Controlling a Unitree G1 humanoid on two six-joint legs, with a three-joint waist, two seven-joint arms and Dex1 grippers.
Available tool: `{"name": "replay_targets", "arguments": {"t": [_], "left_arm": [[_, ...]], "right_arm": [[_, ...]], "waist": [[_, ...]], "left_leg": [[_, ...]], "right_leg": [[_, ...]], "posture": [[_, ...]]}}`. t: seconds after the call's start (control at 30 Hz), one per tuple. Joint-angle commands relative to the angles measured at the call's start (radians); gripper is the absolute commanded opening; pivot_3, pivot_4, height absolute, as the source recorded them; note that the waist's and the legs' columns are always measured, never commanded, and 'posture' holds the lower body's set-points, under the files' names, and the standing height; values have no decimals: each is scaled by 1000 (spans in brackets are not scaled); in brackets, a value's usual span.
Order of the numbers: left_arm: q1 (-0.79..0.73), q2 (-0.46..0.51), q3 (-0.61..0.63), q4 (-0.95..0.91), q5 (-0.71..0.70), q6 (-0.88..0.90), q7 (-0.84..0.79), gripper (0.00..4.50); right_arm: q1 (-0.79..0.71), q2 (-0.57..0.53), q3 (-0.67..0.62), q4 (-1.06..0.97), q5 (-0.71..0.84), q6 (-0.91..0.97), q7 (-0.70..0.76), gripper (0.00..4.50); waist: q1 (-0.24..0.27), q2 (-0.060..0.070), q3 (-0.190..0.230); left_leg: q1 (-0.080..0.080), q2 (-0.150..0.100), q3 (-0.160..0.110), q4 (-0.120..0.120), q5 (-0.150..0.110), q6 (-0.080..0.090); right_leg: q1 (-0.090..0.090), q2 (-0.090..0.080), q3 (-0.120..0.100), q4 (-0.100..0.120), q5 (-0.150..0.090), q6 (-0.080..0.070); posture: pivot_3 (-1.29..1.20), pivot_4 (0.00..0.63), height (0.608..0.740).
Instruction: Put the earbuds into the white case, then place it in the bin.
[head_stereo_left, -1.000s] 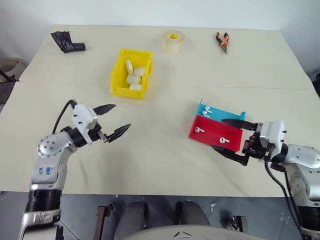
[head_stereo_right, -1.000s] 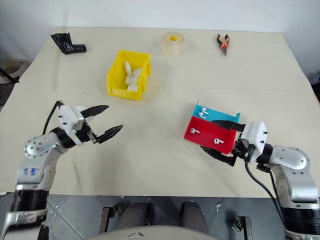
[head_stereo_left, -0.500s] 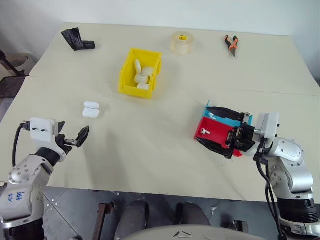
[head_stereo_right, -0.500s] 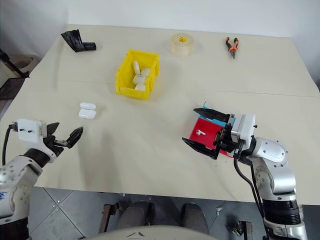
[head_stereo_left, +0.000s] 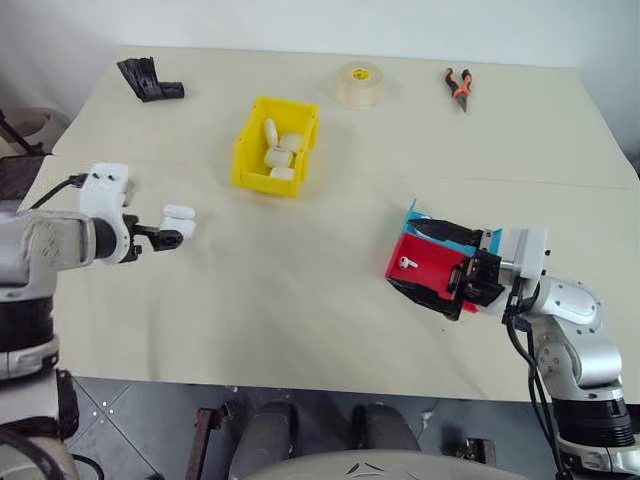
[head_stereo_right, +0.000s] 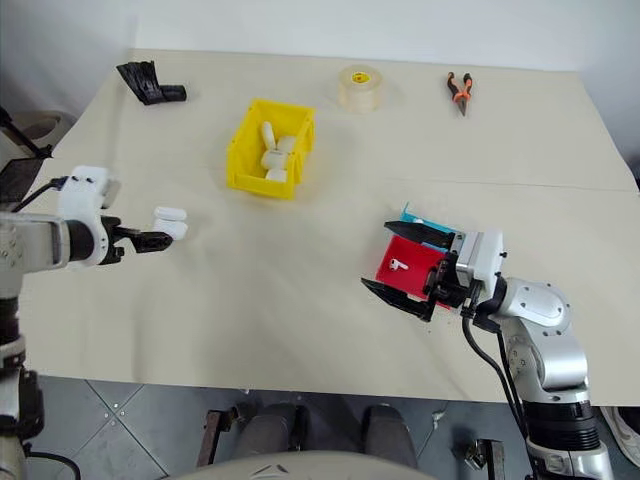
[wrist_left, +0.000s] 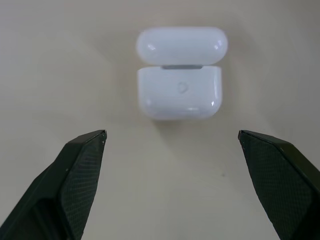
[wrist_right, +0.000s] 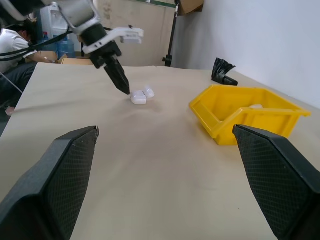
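Both tools wide, table roomy.

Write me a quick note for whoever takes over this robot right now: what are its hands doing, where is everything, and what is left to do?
Left hand: open, just short of the white case, holding nothing.
Right hand: open, fingers either side of the red tray, holding nothing.
White case: on the table, lid flipped open.
Earbuds: one visible in the red tray; the blue tray behind is mostly hidden.
Bin: yellow, already holds several white cases.
Done: nothing yet for this case.
Left: put the earbuds in the case, then move it to the bin.
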Motion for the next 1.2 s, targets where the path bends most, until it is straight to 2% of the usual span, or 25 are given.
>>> {"name": "replay_targets", "arguments": {"t": [0.03, 0.23, 0.53, 0.77, 0.87, 0.97, 1.0, 1.13, 1.2], "left_arm": [[-64, -1, -74, 67, 49, -32, -18, 4481], [-95, -24, -123, 138, 100, -77, -24, 4481], [-90, -108, -75, 193, 155, -132, 4, 4481], [-66, -133, -58, 198, 177, -135, -1, 4481], [-57, -123, -74, 188, 183, -121, -17, 3838], [-47, -113, -80, 170, 179, -98, -36, 2925], [-40, -107, -85, 159, 177, -88, -46, 2784], [7, -106, -35, 98, 158, -119, -70, 2784], [69, -108, 16, 31, 132, -233, -122, 2784]], "right_arm": [[-4, 2, -5, -36, 8, -11, -10, 4500], [13, 9, -5, -66, 9, -9, -34, 4500], [43, 21, 7, -99, 8, -6, -73, 4500], [47, 23, 18, -104, 11, -5, -83, 4500], [50, 22, 21, -106, 12, -6, -85, 4500], [53, 23, 22, -108, 11, -7, -89, 4500], [53, 23, 22, -108, 11, -8, -90, 4500], [57, 21, 18, -109, 10, -10, -91, 4500], [61, 16, 11, -108, 9, -9, -93, 4500]], "waist": [[-7, 0, 0], [-9, 0, 0], [-2, 0, 0], [-2, 0, 0], [-4, 0, 0], [-6, 0, 0], [-6, 0, 0], [-9, 0, 0], [-9, 0, 0]], "left_leg": [[0, 0, 0, 0, 0, 0], [-1, 1, 2, -1, 0, -1], [-1, -1, 0, 1, 0, 0], [-1, -1, 0, 2, 0, 0], [-1, -1, 0, 2, 0, 0], [-1, 0, 0, 2, 0, 0], [-1, 0, 0, 2, 0, 0], [0, 0, 1, 1, 0, 0], [0, 0, 1, 1, 0, 0]], "right_leg": [[-1, 0, 0, 0, 0, 0], [-3, 1, 0, 2, 0, 0], [-3, -1, 1, 3, 0, 0], [-3, -1, 1, 3, 0, 0], [-3, -1, 1, 4, 0, 0], [-3, -1, 1, 4, 0, 0], [-3, -1, 1, 4, 0, 0], [-3, -1, 2, 4, 0, 0], [-3, -1, 2, 4, 0, 0]], "posture": [[0, 150, 740], [0, 150, 740], [0, 150, 740], [0, 150, 740], [0, 150, 740], [0, 150, 740], [0, 150, 740], [0, 150, 740], [0, 150, 740]]}}
